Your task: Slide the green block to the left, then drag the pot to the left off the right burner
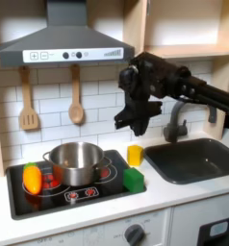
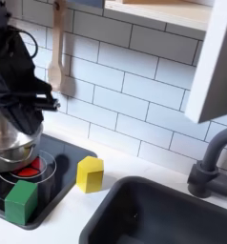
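tool (image 1: 138, 123) hangs to the right of the pot (image 1: 76, 161), open or closed i cannot tell; green block (image 1: 134, 180) sits at the first exterior view's right of it.

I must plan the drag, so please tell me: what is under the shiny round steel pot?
The shiny round steel pot stands on a red burner ring of the black cooktop. The burner's middle is still in view.
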`<state>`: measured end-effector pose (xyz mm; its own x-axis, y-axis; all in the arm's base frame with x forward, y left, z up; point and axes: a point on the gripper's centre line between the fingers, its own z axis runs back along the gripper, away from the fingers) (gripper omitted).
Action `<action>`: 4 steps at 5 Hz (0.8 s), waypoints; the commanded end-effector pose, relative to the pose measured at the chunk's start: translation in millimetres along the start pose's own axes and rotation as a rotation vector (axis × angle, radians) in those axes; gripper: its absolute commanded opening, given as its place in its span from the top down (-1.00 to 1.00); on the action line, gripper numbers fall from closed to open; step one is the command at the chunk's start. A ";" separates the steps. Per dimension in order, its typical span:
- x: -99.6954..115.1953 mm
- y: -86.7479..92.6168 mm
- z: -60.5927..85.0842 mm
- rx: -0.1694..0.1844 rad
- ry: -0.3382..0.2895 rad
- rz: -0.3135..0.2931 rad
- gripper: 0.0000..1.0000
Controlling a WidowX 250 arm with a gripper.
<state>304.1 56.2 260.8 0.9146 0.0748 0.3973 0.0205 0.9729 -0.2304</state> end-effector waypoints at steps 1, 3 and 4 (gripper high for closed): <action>-32.9 -22.2 0.7 -0.003 0.132 -0.076 1.00; -51.9 -42.7 3.0 0.082 0.210 -0.224 1.00; -61.1 -49.8 4.2 0.092 0.214 -0.261 1.00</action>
<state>244.9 4.5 253.0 0.9486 -0.2106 0.2363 0.2314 0.9708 -0.0637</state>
